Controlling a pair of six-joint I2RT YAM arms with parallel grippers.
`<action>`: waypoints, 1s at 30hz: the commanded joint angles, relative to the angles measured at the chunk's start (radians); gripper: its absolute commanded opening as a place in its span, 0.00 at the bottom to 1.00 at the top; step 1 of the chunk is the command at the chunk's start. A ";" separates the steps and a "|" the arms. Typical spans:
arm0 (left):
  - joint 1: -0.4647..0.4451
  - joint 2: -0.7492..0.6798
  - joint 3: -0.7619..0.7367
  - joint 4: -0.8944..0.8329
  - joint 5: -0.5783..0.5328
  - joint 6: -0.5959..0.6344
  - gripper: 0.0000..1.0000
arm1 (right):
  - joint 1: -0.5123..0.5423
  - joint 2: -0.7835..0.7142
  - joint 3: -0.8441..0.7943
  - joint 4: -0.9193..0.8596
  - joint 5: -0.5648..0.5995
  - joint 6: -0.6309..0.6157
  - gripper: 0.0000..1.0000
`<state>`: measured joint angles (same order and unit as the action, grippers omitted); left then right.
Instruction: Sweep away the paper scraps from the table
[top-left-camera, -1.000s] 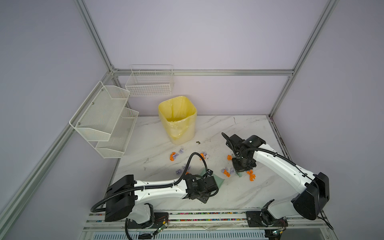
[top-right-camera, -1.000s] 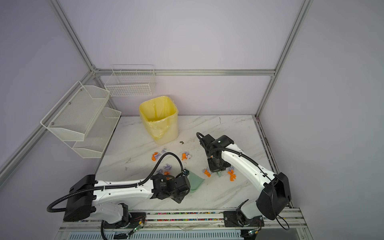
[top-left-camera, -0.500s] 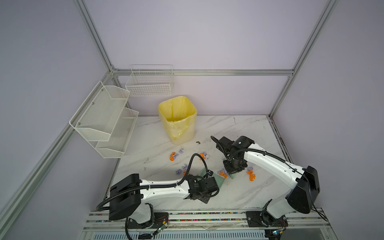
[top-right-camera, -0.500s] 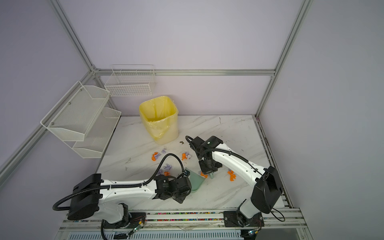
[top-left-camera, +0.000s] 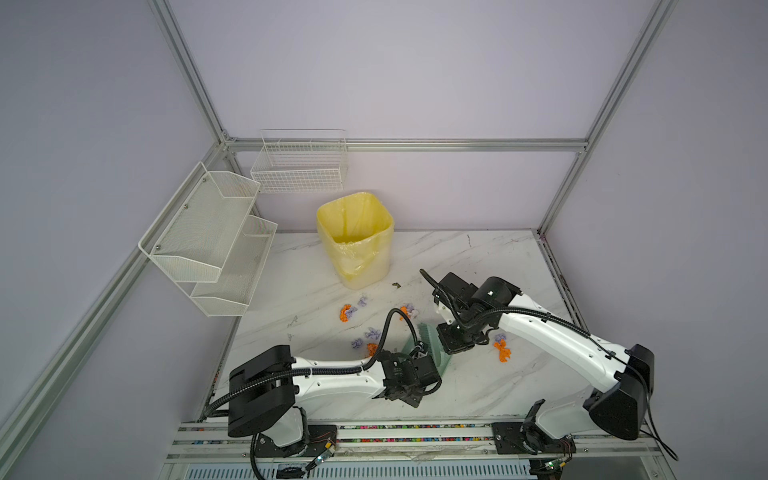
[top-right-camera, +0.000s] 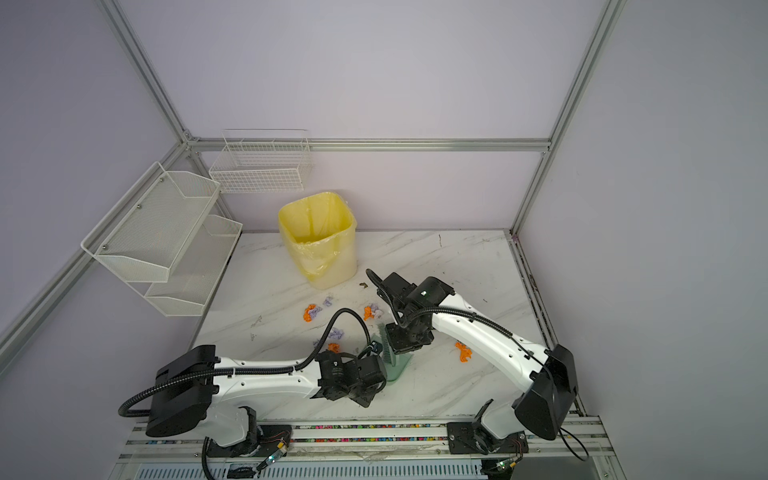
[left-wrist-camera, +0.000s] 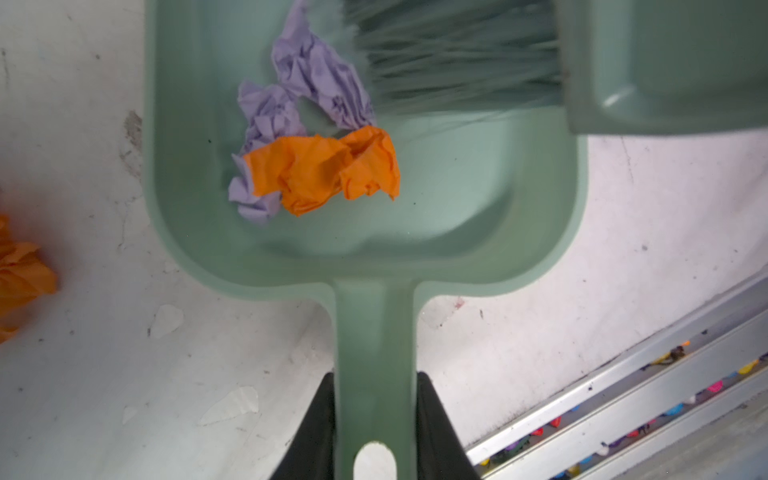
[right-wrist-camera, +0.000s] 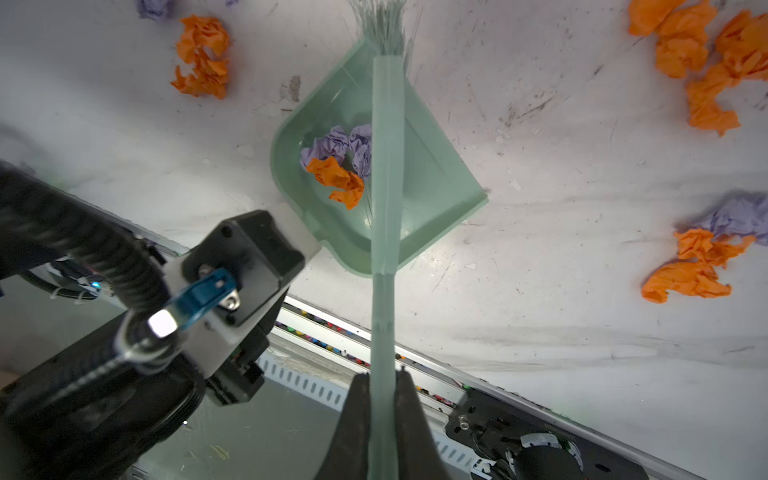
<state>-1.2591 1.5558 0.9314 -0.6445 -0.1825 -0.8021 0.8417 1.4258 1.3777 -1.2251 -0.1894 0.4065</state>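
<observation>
My left gripper (left-wrist-camera: 375, 378) is shut on the handle of the green dustpan (left-wrist-camera: 457, 199), which lies on the table (top-left-camera: 478, 382) near its front edge. An orange wad (left-wrist-camera: 324, 174) and lilac wads (left-wrist-camera: 316, 79) lie inside the pan. My right gripper (right-wrist-camera: 383, 376) is shut on the green brush (right-wrist-camera: 386, 208), whose bristles (left-wrist-camera: 453, 54) reach into the pan's mouth. More paper scraps lie loose on the table: an orange one (top-left-camera: 502, 349) right of the right gripper (top-left-camera: 455, 340), and others (top-left-camera: 347, 311) (top-left-camera: 372, 332) behind the left arm.
A yellow lined bin (top-left-camera: 355, 239) stands at the back of the table. White mesh shelves (top-left-camera: 208, 232) and a wire basket (top-left-camera: 299, 166) hang on the left and back walls. An aluminium rail (left-wrist-camera: 623, 374) runs along the front edge, close to the pan.
The right arm has swung left with the brush and pushed the wads that lay beside the pan into it. The left arm and dustpan have barely moved.
</observation>
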 joint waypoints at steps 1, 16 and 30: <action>-0.003 -0.006 -0.045 0.006 0.014 -0.029 0.03 | 0.004 -0.047 -0.009 -0.039 0.098 0.095 0.00; -0.003 -0.074 -0.017 0.006 -0.057 -0.081 0.02 | 0.000 -0.144 -0.015 0.118 0.366 0.219 0.00; -0.005 -0.095 0.097 -0.051 -0.106 -0.096 0.02 | -0.093 -0.129 0.066 0.269 0.396 0.116 0.00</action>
<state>-1.2594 1.4822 0.9268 -0.6678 -0.2462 -0.8917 0.7757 1.3071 1.4422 -1.0176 0.1722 0.5484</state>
